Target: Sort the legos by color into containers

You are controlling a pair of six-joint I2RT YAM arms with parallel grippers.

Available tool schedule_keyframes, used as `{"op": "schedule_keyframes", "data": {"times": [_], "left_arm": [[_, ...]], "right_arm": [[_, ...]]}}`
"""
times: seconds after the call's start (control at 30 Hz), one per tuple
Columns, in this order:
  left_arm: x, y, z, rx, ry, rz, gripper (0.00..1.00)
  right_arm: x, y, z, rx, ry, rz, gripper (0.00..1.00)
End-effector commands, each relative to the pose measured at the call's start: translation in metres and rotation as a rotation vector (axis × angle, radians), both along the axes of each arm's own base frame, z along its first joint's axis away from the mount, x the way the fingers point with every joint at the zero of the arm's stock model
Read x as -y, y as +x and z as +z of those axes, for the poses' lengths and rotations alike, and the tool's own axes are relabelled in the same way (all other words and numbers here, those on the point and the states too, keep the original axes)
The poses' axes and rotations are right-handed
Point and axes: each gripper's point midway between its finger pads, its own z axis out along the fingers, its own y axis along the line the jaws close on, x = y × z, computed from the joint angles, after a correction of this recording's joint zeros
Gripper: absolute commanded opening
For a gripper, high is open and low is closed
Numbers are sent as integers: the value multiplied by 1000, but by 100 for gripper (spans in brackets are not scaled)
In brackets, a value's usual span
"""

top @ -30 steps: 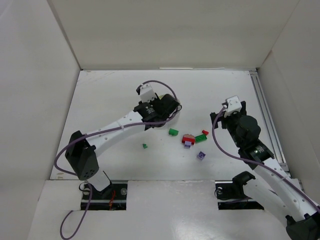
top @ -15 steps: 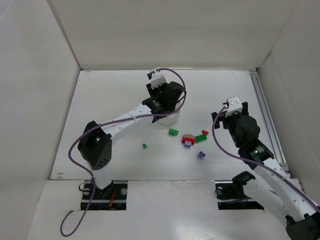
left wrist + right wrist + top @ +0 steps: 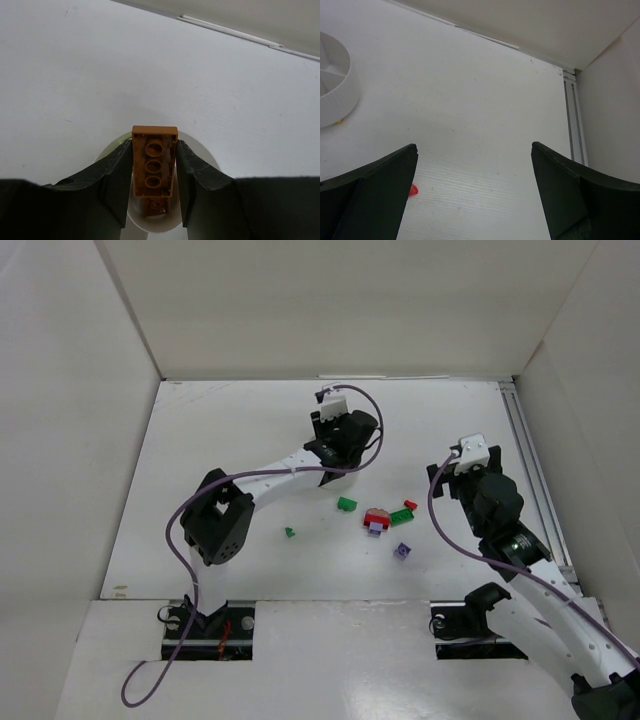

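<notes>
My left gripper point(image 3: 154, 146) is shut on an orange-brown lego point(image 3: 154, 165), gripped by its long sides with its hollow underside toward the camera. It hangs above the white dish point(image 3: 202, 155), where another orange-brown lego point(image 3: 154, 206) lies in a section. In the top view the left gripper point(image 3: 338, 443) covers most of the dish. My right gripper point(image 3: 475, 150) is open and empty above bare table. It sits right of the loose legos in the top view point(image 3: 462, 468). The dish point(image 3: 335, 85) also shows at the far left of the right wrist view.
Loose legos lie on the table: a dark green one point(image 3: 347, 504), a tiny green one point(image 3: 289, 532), a red and purple cluster point(image 3: 377, 519), a green one point(image 3: 402, 516), a red one point(image 3: 410, 504), a purple one point(image 3: 402, 551). White walls enclose the table.
My left arm has swung right and farther from me with the orange-brown lego, from beside the dish to over it. The right arm has barely moved.
</notes>
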Motion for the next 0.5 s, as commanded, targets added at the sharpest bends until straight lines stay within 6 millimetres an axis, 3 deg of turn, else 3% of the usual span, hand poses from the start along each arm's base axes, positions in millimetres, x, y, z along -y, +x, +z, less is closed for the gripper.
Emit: {"op": "schedule_keyframes", "data": {"times": [0.0, 0.47], "left_arm": [[10, 9, 37, 76, -82, -3, 25], [10, 2, 0, 5, -93, -5, 34]], "right_arm": [[7, -1, 6, 21, 5, -31, 100], [8, -3, 6, 23, 6, -31, 100]]}}
